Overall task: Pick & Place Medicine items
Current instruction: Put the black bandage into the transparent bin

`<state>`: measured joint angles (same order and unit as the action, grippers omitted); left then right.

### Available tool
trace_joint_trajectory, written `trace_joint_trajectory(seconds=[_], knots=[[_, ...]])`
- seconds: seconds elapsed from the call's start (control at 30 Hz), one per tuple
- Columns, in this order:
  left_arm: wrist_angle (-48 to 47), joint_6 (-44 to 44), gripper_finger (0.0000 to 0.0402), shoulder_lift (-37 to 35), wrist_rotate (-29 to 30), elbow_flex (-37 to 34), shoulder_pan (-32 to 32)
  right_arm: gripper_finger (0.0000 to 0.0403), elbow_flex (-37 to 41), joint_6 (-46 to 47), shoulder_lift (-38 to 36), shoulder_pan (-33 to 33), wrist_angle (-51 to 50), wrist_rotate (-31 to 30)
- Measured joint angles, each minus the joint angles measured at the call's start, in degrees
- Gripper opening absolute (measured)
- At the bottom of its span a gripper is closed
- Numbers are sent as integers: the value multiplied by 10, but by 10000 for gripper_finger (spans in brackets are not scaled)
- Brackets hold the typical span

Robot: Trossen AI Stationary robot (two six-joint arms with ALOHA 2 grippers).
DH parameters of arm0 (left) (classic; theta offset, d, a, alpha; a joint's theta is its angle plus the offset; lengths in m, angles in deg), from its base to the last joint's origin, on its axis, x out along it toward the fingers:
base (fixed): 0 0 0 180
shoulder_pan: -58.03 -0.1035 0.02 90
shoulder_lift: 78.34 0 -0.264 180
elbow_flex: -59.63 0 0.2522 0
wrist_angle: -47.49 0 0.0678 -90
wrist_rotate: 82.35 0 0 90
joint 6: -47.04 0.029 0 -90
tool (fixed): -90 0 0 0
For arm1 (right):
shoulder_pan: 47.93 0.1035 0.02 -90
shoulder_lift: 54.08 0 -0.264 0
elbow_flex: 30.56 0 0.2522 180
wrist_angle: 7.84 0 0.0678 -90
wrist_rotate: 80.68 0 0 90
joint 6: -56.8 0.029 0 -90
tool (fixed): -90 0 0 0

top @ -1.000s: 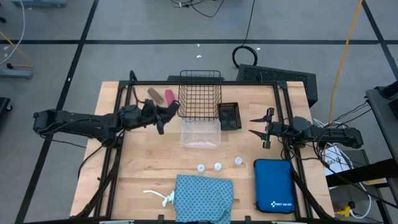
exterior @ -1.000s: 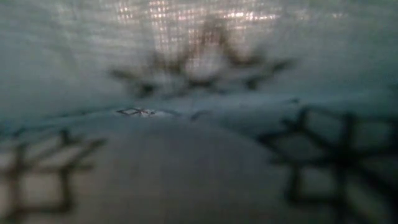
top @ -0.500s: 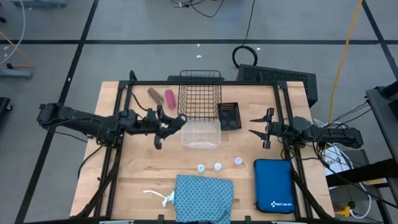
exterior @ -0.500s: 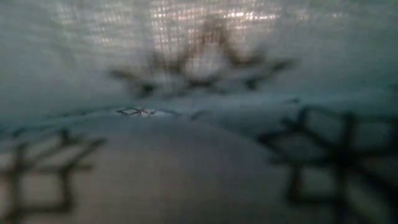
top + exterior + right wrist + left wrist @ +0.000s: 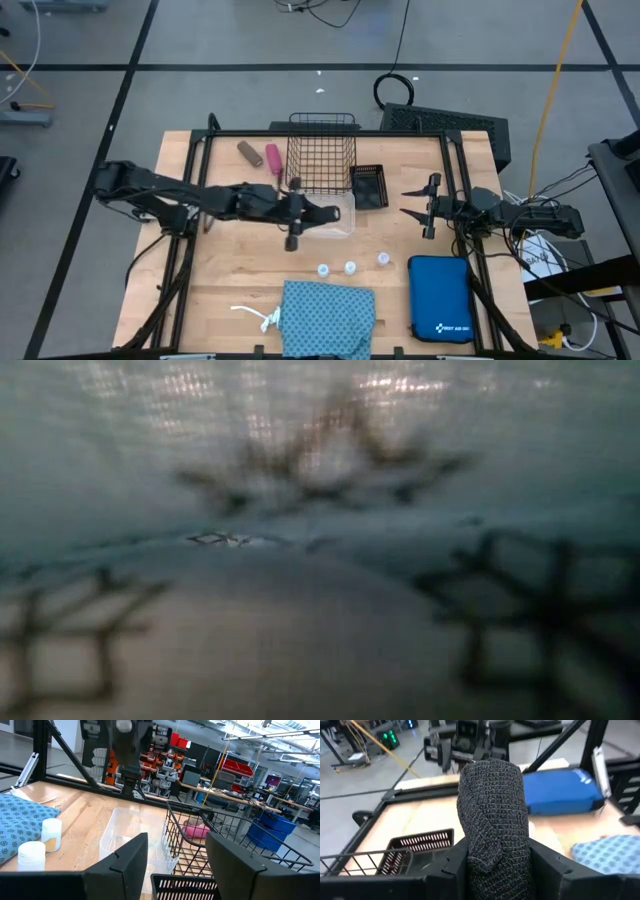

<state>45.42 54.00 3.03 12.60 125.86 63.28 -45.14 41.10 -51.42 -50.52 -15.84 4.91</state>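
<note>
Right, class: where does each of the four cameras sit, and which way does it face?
High: above the table, looking straight down; both arms show, left hand over the clear box, right hand waiting.
Low: table height; a teal cloth fills it; no robot part shows.
Left wrist: on the left arm, facing the blue case; its fingers grip a dark roll.
Right wrist: on the right arm, facing the wire basket; its open fingers show.
Shared: both wrist views show the cloth.
</note>
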Motion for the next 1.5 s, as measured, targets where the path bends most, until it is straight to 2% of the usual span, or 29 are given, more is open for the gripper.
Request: trace_joint_trajectory(seconds=[0.23, 0.5, 0.8, 1.27, 1.5], knots=[[-5, -39, 152, 66, 0, 5, -16, 192, 0, 0, 0, 0, 0, 0], [-48, -90, 152, 102, 1, 5, -29, 190, 0, 0, 0, 0, 0, 0], [-81, -87, 152, 117, 1, 6, -35, 190, 0, 0, 0, 0, 0, 0], [-113, -25, 152, 118, 0, 6, -34, 191, 0, 0, 0, 0, 0, 0], [-116, -27, 152, 123, -35, 6, -43, 190, 0, 0, 0, 0, 0, 0]])
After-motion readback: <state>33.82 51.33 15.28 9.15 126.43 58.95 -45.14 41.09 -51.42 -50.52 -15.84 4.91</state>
